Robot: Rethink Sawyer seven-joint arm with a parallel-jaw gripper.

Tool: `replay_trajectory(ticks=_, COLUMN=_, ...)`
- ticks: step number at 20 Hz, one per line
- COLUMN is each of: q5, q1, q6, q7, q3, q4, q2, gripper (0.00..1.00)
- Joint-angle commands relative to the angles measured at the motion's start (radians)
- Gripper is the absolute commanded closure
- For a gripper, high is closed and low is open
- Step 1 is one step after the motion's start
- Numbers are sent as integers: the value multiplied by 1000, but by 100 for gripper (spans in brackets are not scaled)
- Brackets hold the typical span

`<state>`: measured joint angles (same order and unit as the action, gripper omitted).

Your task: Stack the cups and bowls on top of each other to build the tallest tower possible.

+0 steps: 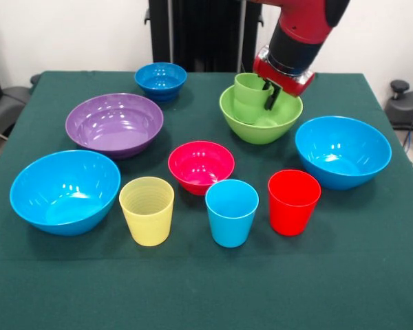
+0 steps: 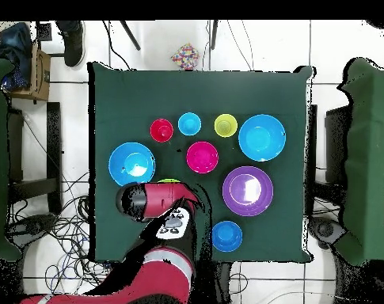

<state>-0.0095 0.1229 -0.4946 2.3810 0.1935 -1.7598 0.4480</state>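
The end effector (image 1: 270, 95) was clamped on the green cup's (image 1: 250, 96) rim, holding it upright inside the lime-green bowl (image 1: 260, 121), seemingly to seat the tower's base; other cups waited on the tabletop (image 1: 372, 275).

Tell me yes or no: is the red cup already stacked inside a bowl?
No. In the front view the red cup stands alone on the green tablecloth, upright.

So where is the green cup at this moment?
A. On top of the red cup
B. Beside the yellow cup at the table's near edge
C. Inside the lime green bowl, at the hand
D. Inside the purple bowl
C: the green cup sits inside the lime green bowl, with the hand at its rim.
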Motion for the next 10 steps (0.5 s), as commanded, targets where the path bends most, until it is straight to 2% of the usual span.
replay_trajectory(ticks=1, q5=5, q1=5, q6=26, q7=78, q3=-64, q4=78, q2=-36, gripper=100)
replay_trajectory(ticks=10, q5=14, q1=3, q6=7, q7=80, q3=-70, q4=87, q2=-34, gripper=100)
